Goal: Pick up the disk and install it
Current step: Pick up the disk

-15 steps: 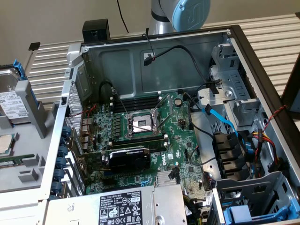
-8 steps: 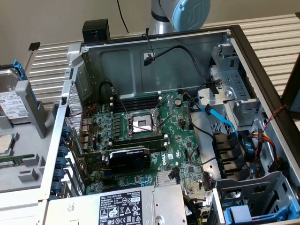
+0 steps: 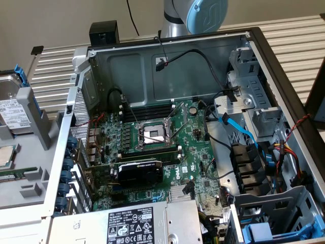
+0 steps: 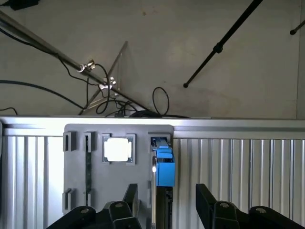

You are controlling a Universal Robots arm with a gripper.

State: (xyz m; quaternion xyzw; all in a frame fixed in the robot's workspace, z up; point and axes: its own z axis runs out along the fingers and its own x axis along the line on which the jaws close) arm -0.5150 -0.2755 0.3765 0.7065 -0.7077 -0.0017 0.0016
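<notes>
Exterior camera takes in the open computer case [image 3: 147, 71] lying on the ribbed table [image 3: 289, 35]. Inside it are the motherboard [image 3: 198, 152] with its bare processor socket [image 3: 154, 134], a graphics card [image 3: 139, 173] and the power supply [image 3: 137, 223] with a black-and-white label. A drive cage [image 3: 269, 198] sits at the exterior view's right, with something blue [image 3: 277, 231] in its lowest bay. Outside the case, at the exterior view's left edge, a grey holder [image 3: 30, 190] carries the disk [image 3: 9, 109], its white label showing and the blue carrier uppermost, and a processor chip [image 3: 4, 155] just beside it. Wrist camera looks over the claw [image 4: 166, 188] at that holder [image 4: 76, 167]: the disk [image 4: 164, 167] stands on edge in its slot and the chip [image 4: 117, 149] lies in the neighbouring pocket. Claw fingers [image 4: 132, 198] are spread wide, one on each side of the disk, with a gap to it on both sides; nothing is gripped
</notes>
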